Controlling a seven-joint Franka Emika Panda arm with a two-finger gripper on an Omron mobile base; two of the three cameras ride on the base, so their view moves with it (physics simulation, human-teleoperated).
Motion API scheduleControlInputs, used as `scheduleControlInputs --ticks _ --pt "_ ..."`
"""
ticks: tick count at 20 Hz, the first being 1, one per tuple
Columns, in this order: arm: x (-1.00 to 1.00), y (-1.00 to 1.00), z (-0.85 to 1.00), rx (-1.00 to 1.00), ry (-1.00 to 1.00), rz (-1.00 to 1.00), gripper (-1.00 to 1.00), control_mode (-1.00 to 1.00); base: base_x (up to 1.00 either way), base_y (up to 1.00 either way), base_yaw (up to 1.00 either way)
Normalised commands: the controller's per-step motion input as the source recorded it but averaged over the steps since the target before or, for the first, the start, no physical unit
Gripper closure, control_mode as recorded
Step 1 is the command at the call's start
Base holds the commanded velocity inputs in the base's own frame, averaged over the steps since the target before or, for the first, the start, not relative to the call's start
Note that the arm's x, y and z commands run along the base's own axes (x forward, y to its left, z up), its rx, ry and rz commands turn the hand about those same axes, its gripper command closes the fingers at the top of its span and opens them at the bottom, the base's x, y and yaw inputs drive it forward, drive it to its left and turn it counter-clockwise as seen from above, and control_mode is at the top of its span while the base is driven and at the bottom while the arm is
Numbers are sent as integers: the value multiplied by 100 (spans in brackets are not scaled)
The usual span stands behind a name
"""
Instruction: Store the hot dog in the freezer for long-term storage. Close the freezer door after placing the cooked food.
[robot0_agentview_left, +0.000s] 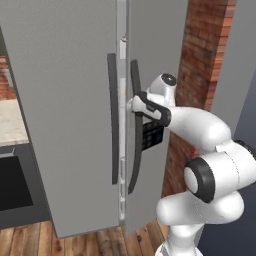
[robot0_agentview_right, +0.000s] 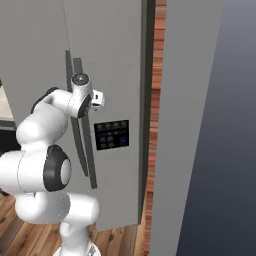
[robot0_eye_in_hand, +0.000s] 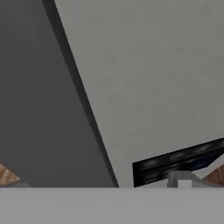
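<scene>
At centre frame the gripper (robot0_agentview_left: 136, 104) meets the freezer door (robot0_agentview_left: 155, 60) handle (robot0_agentview_left: 136, 150) — finger spread unclear; closing step, next a push.

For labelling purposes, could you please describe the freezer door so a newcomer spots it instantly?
Find the tall grey two-door refrigerator beside the brick wall. The freezer door is its right-hand panel. Unlike its plain neighbour, it carries a small dark control panel.

End effector (robot0_agentview_left: 136, 105) at freezer door (robot0_agentview_left: 155, 60) handle (robot0_agentview_left: 136, 150)
</scene>
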Motion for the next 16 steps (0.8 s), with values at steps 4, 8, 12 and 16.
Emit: scheduleControlInputs --ticks 4,8,12,16 --pt "60 0 6 -7 30 -14 -100 -100 0 0 0" --pt "38 0 15 -10 16 -14 -100 -100 0 0 0" --pt "23 0 4 -5 -1 -13 -100 -100 0 0 0" --pt "2 0 0 0 -20 -11 -100 -100 0 0 0"
